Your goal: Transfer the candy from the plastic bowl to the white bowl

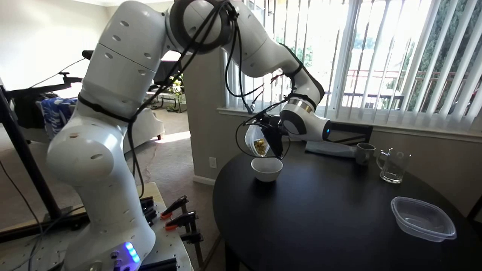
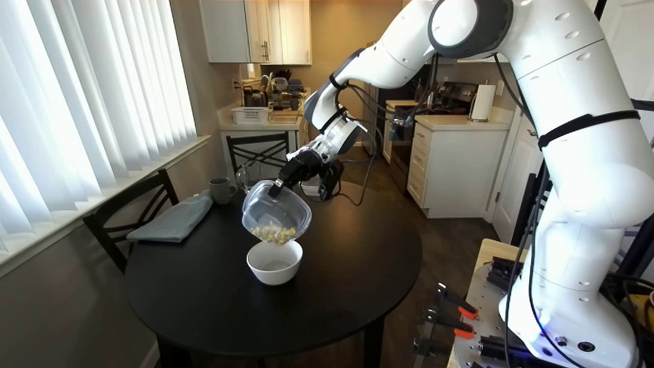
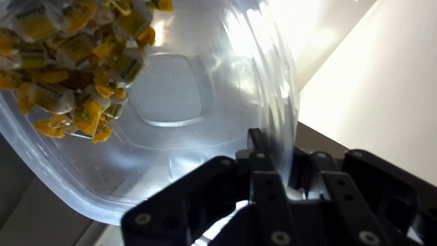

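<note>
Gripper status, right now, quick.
Gripper: closed on the side wall of the tilted plastic bowl, with candy inside it.

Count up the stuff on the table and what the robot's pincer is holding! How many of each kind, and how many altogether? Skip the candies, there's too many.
Bowls: 2 (white bowl, plastic bowl)
Mugs: 2 (grey mug, glass mug)
Clear container: 1
Folded cloth: 1
Total: 6
</note>
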{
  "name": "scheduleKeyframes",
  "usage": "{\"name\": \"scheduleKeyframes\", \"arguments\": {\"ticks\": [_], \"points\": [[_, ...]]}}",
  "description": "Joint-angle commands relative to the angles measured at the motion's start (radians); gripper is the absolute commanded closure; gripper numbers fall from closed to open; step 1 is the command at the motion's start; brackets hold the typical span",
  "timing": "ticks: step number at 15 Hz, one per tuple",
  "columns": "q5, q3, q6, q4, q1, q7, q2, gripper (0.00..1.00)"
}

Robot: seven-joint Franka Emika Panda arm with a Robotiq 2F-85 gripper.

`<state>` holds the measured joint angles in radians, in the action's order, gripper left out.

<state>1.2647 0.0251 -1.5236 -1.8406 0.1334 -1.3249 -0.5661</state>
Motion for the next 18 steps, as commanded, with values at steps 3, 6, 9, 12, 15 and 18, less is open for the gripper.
{"name": "scheduleKeyframes", "arguments": {"ticks": [3,6,9,12,15,18], "points": [[0.002,-0.008,0.089,0.132,-0.002,0.048,-0.12,0.95],[0.0,-0.015,0.108,0.163,-0.009,0.052,-0.148,0.95],[0.001,-0.018,0.119,0.184,-0.009,0.051,-0.169,0.95],[0.011,-0.022,0.132,0.192,-0.003,0.055,-0.182,0.95],[0.032,-0.027,0.19,0.19,0.014,0.097,-0.189,0.95],[0.05,-0.02,0.204,0.182,0.018,0.108,-0.186,0.95]]}}
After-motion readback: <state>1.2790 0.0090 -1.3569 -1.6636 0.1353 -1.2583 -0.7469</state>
